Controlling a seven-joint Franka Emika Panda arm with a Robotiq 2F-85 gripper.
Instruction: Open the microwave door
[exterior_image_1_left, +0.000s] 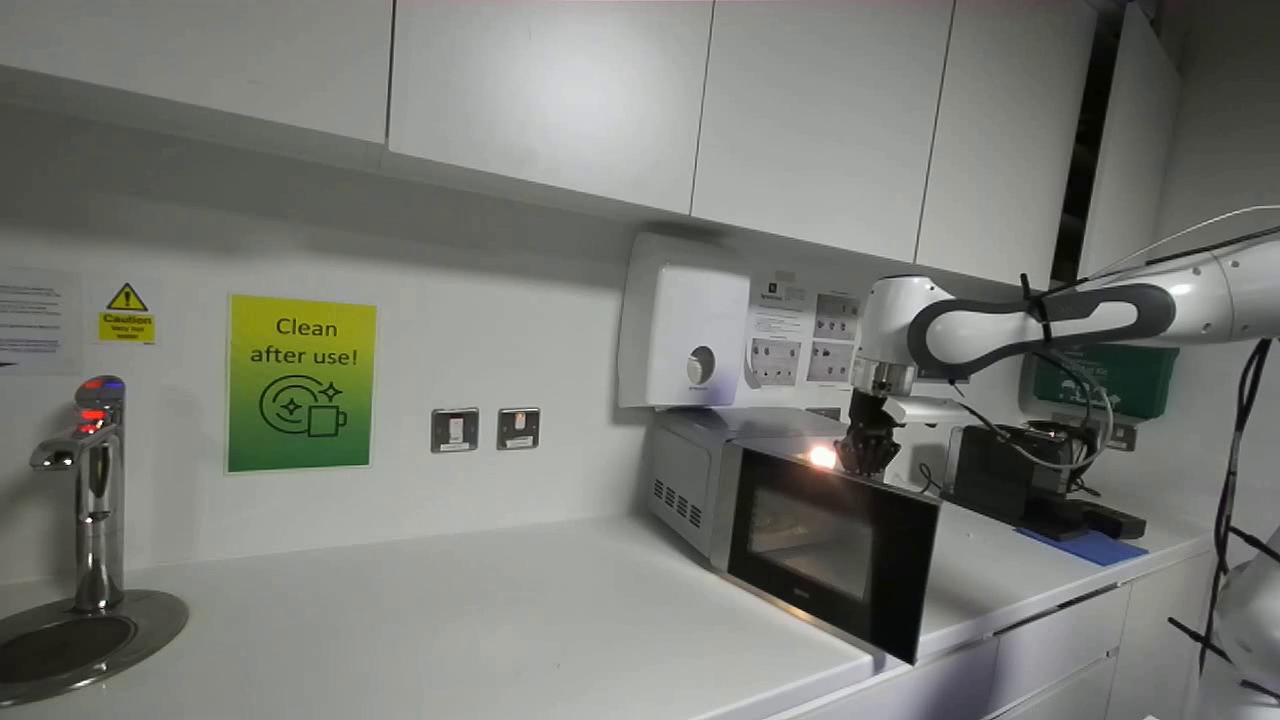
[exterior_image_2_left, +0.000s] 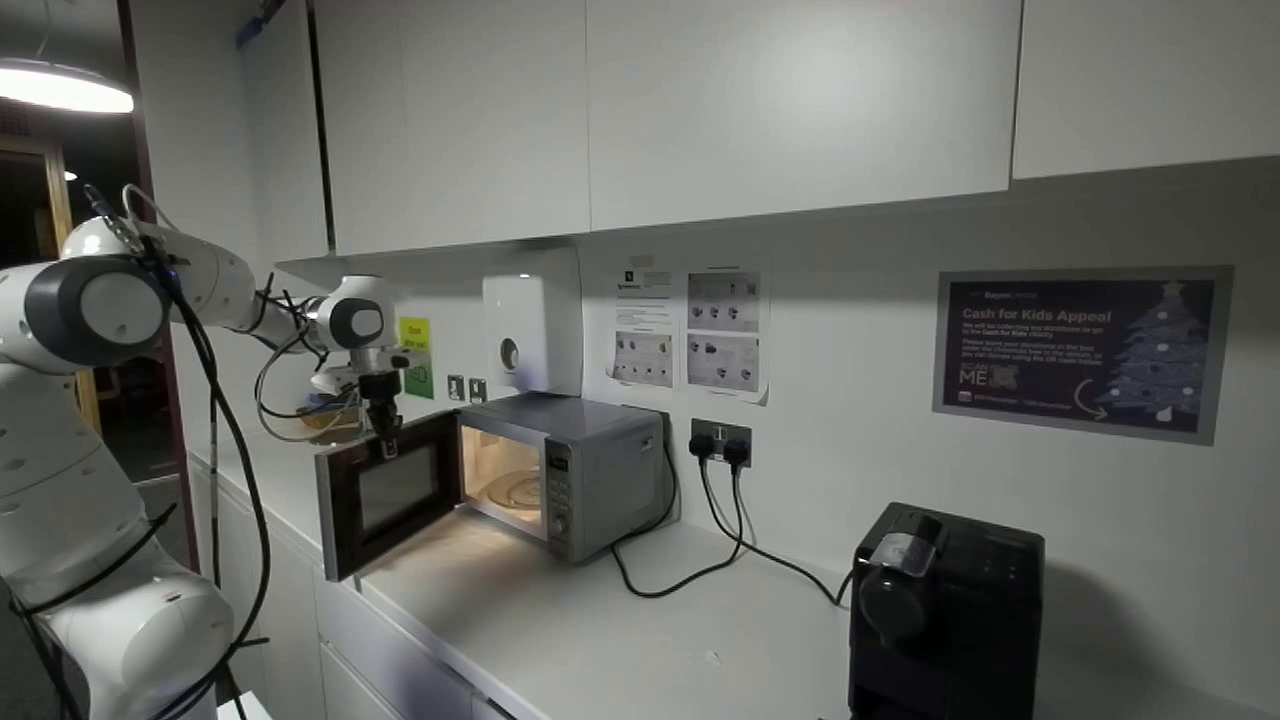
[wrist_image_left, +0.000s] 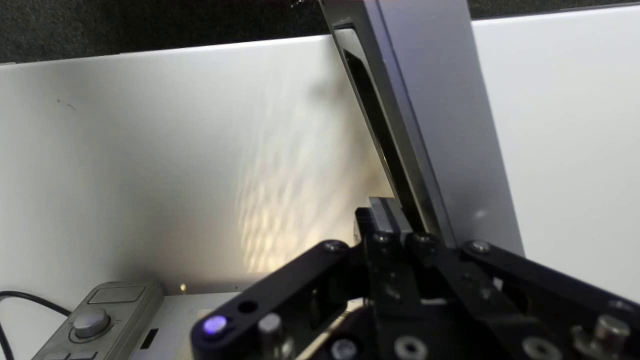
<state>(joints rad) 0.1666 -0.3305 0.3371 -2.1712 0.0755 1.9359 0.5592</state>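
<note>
The door (exterior_image_1_left: 830, 550) was seen swung wide past the tabletop (exterior_image_2_left: 580, 640) edge, the pincer (wrist_image_left: 391, 217) positioned, tips together, beside its inner face; the microwave (exterior_image_2_left: 605, 475), it was judged, could be dragged askew by overpushing.

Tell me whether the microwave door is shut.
No: in an exterior view, the microwave door stands swung out, with the lit cavity exposed.

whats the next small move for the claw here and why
I'd probably lift the claw straight up, clear of the microwave door: the door already stands wide open with the lit cavity exposed, and the claw is shut on nothing, beside the door's inner face, so pushing it wider seems unneeded.
</note>
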